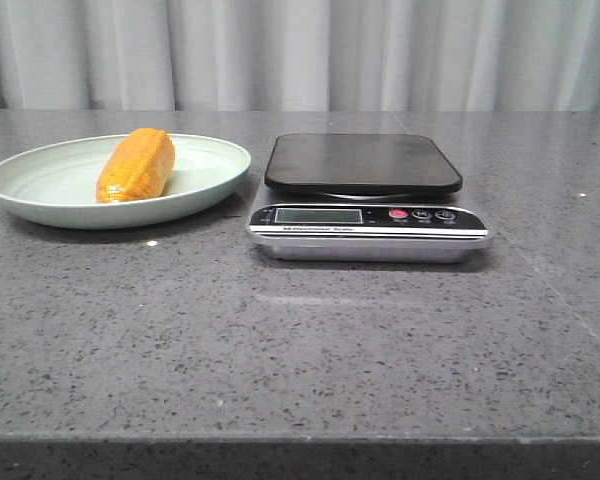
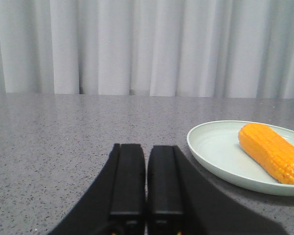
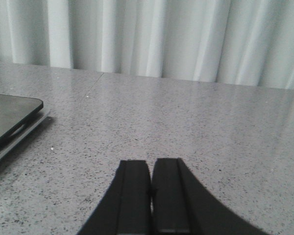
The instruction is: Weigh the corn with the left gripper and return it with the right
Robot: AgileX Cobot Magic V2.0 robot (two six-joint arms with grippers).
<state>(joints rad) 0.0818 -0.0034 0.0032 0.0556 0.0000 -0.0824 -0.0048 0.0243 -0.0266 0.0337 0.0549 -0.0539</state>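
The orange-yellow corn [image 1: 137, 165] lies in a pale green plate [image 1: 40, 185] at the left of the table. It also shows in the left wrist view [image 2: 272, 152], lying in the plate [image 2: 213, 147]. A kitchen scale [image 1: 365, 200] with a black platform stands right of the plate, its platform bare. My left gripper [image 2: 147, 147] is shut and empty, low over the table, short of the plate. My right gripper [image 3: 151, 162] is shut and empty, off to the right of the scale [image 3: 10, 120]. Neither gripper shows in the front view.
The grey speckled table [image 1: 300, 340] runs back to a white curtain [image 1: 300, 50]. The table's front edge is near the bottom of the front view.
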